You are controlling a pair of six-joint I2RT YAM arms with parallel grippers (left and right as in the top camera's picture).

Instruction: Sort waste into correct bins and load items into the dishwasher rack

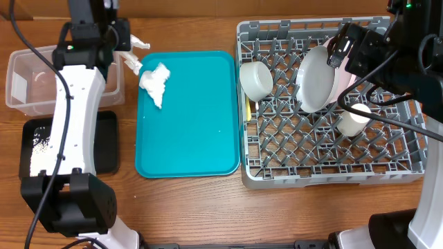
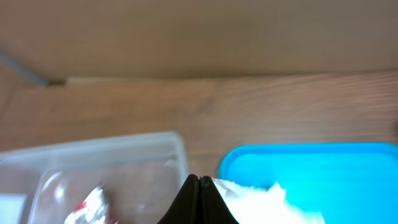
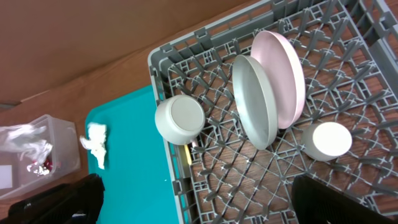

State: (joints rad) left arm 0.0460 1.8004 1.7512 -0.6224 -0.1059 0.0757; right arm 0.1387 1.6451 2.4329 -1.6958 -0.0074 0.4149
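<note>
- Two bins sit at far left. One is a clear plastic tub [image 1: 21, 55], rectangular with rounded corners and glossy walls. Just in front of it is a shallow matte black tray [image 1: 105, 146]. The left arm crosses over both and hides much of each.
- Small red snack wrapper [image 2: 93, 202]: inside the tub, blurred in the left wrist view and tiny in the right wrist view.
- Loose white grains [image 1: 38, 142]: speckled over the left part of the black tray.
- Left gripper [image 2: 199, 186]: black fingers clenched flat together on an edge of the crumpled white paper napkin [image 1: 154, 84]. The closed fingertips show at the bottom of the wrist view.
- Napkin bulk: soft and creased, lying on the back left corner of the teal tray [image 1: 187, 138], a smooth rounded rectangle on the wooden table [image 1: 187, 207].
- Dishwasher rack [image 1: 311, 181]: square grey plastic crate just beside the teal tray, with a lattice floor and upright pegs.
- Grey bowl [image 3: 180, 118]: round and smooth, at the rack's left edge. A sliver of yellow plastic spoon [image 3: 185, 155] shows beside it, mostly hidden by the lattice.
- Pale grey-blue plate [image 3: 255, 102] and white-pink plate [image 3: 283, 74]: on edge, side by side among the pegs. From overhead the right arm largely covers the pink one.
- Small white cup [image 3: 328, 140]: in the rack near the plates, its round flat end facing the wrist camera.
- Right gripper [image 3: 196, 183]: jaws spread wide above the rack, grasping nothing. Only dark finger ends show at the lower corners of its view.
</note>
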